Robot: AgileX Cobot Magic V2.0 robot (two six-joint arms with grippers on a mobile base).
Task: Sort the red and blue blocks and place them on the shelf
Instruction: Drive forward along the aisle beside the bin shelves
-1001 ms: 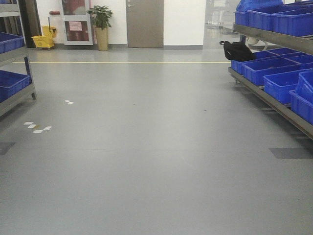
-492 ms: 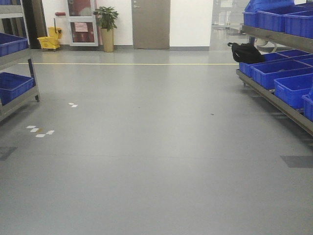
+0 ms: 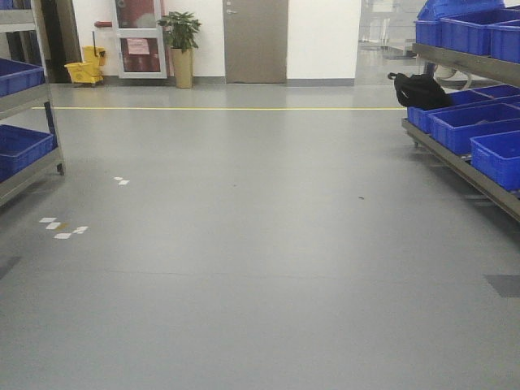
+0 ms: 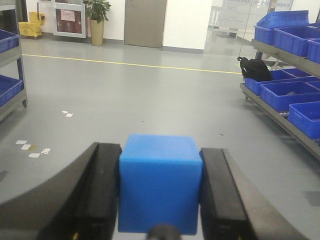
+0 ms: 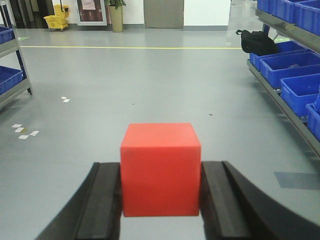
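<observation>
While the front view takes in only the room, each wrist view shows one cube in a grasp. Left fingers (image 4: 102, 190) are clamped on the blue block (image 4: 160, 185), one black finger pressed flat against each side face. The block sits upright between them, with its top and near faces in sight. Right fingers (image 5: 217, 200) are clamped in the same way on the red block (image 5: 160, 170), which is also upright and fills the gap between them. Both blocks are held above the grey floor (image 3: 260, 244), and neither is on the shelf (image 3: 463, 166). Ahead of both pairs of fingers and off to their right, that grey metal shelf runs along the room's edge. It carries blue bins (image 3: 471, 126) on a lower and an upper tier. A black backpack (image 3: 418, 89) rests at its far end, touching the last lower bin. Ahead and to the left of the fingers stands a left shelf (image 3: 28, 171), also loaded with blue bins. White tape marks (image 3: 63, 229) lie on the floor near it. Farther ahead of the fingers a thin yellow line (image 3: 227, 108) crosses the floor. Beyond it, against the far wall, are a yellow mop bucket (image 3: 85, 69), a potted plant (image 3: 180, 45) and a closed grey door (image 3: 254, 41).
</observation>
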